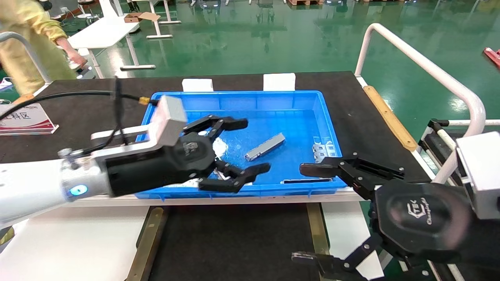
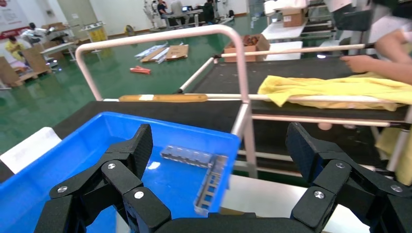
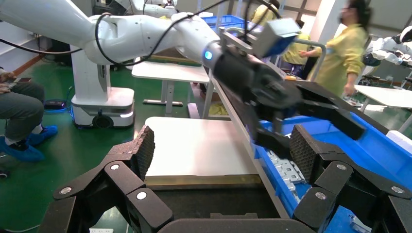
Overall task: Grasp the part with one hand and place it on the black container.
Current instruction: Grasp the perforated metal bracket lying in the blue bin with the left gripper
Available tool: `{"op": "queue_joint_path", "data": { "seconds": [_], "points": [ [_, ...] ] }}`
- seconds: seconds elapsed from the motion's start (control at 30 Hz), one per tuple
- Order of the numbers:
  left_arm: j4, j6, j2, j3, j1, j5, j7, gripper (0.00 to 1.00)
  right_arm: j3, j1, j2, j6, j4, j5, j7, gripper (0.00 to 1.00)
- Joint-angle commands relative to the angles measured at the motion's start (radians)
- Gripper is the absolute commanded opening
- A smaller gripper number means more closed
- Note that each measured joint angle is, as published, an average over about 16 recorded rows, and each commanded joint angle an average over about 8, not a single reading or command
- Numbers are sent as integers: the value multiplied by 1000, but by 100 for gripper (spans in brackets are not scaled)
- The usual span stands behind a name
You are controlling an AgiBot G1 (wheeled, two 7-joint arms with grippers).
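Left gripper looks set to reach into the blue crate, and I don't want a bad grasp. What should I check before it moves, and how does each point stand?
1. Left gripper open: ok.
2. Left gripper empty: ok.
3. Slim silver-grey metal channel part lying uncovered on the floor of the bright blue plastic crate: ok.
4. Fingers around the part: not ok, it lies beyond the fingertips.
5. Matte-black tray with brass-coloured rails free to receive the part: ok.
6. Right gripper clear of the part: ok, open at the crate's near right corner.

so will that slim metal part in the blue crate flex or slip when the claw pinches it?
Probably stiff: the part looks like folded sheet metal. Likely light, being thin. Its bare, shiny face may slip. It lies flat, so it is unlikely to roll from the open left claw.
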Motion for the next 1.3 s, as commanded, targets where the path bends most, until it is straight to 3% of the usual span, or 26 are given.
{"op": "queue_joint_path", "data": {
  "seconds": [0.03,0.63,0.9,1.23,1.3],
  "points": [
    [37,-18,34,10,-18,20,17,100,0,0,0,0,0,0,0,100],
    [491,-285,346,87,-168,184,213,100,-1,0,1,1,0,1,-1,100],
    [582,-401,382,142,-181,150,306,100,-2,0,1,1,0,1,-1,100],
    [604,-513,386,270,-175,64,328,100,-3,1,1,1,0,2,-1,100],
    [605,-529,386,296,-176,48,325,96,-3,1,1,1,0,2,-1,80]
  ]
}}
